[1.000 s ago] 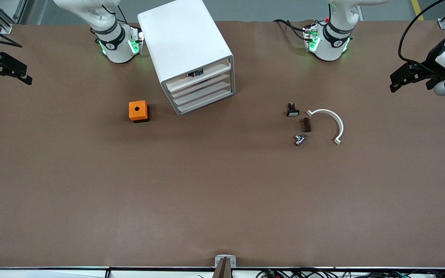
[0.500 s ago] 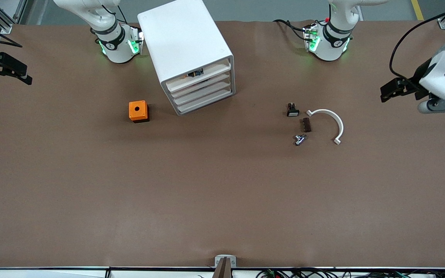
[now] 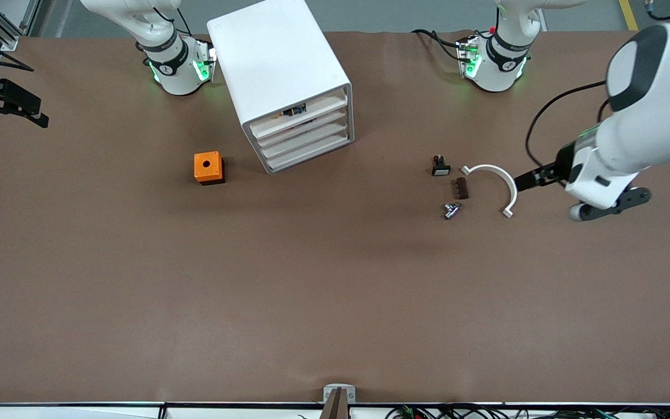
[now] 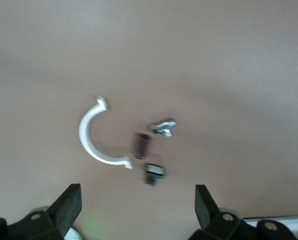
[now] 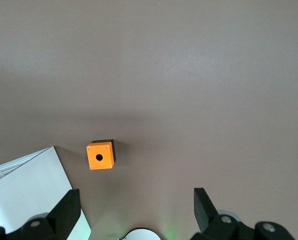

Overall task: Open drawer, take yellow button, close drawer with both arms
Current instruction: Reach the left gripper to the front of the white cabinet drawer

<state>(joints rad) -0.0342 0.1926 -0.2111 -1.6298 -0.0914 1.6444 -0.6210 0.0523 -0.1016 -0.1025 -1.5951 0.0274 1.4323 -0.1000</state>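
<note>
The white cabinet [image 3: 285, 75] stands near the right arm's base, and also shows in the right wrist view [image 5: 29, 185]. Its top drawer [image 3: 312, 110] is pushed in, level with the three lower ones. The button [image 3: 293, 110] peeks over the drawer's front as a small orange, black and blue bit. My left gripper [image 3: 526, 181] is open and empty in the air, beside the white curved clip [image 3: 495, 186]; its fingers [image 4: 69, 205] stand wide apart. My right gripper [image 3: 35, 113] is open and empty, waiting at the right arm's end of the table, with fingers [image 5: 66, 207] wide apart.
An orange cube with a hole [image 3: 208, 167] sits beside the cabinet, and also shows in the right wrist view [image 5: 100, 155]. A black-and-white component [image 3: 441, 166], a brown piece [image 3: 462, 188] and a metal piece [image 3: 451, 210] lie next to the clip [image 4: 91, 137].
My left arm has swung in from its end of the table and lower, so its gripper is now beside the white clip. The right arm has not moved.
</note>
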